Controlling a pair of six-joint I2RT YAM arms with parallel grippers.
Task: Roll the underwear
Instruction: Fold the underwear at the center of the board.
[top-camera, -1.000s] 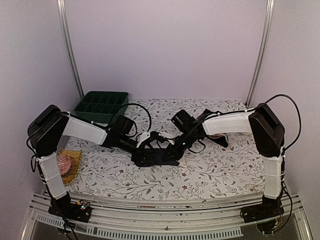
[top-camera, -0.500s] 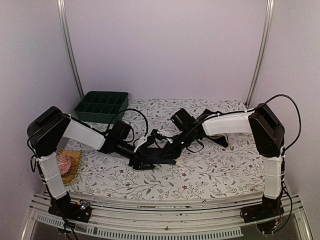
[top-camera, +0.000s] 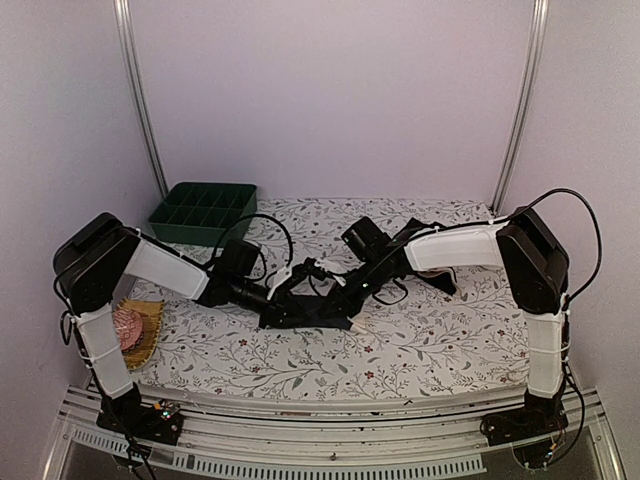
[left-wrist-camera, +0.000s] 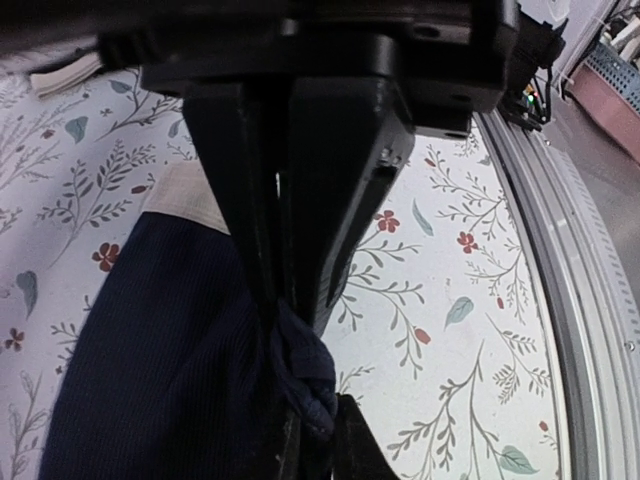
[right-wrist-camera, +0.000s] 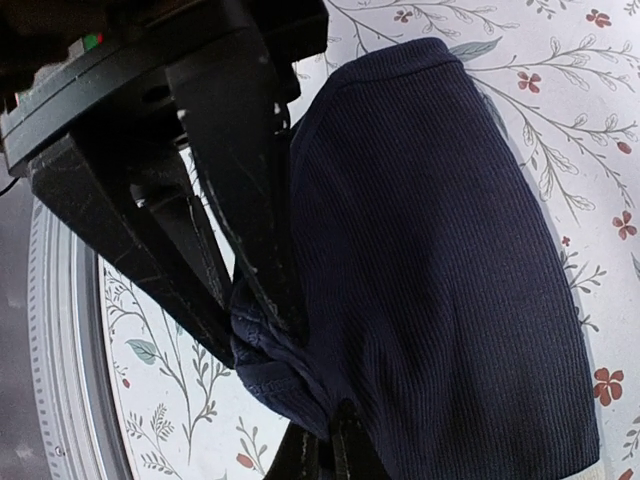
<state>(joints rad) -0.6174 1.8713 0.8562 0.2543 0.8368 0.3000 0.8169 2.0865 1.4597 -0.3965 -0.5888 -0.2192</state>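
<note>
We see underwear (right-wrist-camera: 440, 250) in dark navy, finely ribbed, with a cream band at one edge. The tablecloth (top-camera: 430, 340) is white, printed with grey-green sprigs and small red flowers. The compartment tray (top-camera: 210, 186) is dark green; the knitted ball (top-camera: 128, 325) is pink.

From overhead I cannot separate the underwear (top-camera: 320, 320) from the left claw (top-camera: 298, 303) and right claw (top-camera: 335, 300) crowded over it. Both wrist views crop the garment at the lower edge; full outline unconfirmed.

Tray (top-camera: 180, 232) behind and left of underwear (top-camera: 315, 315)
</note>
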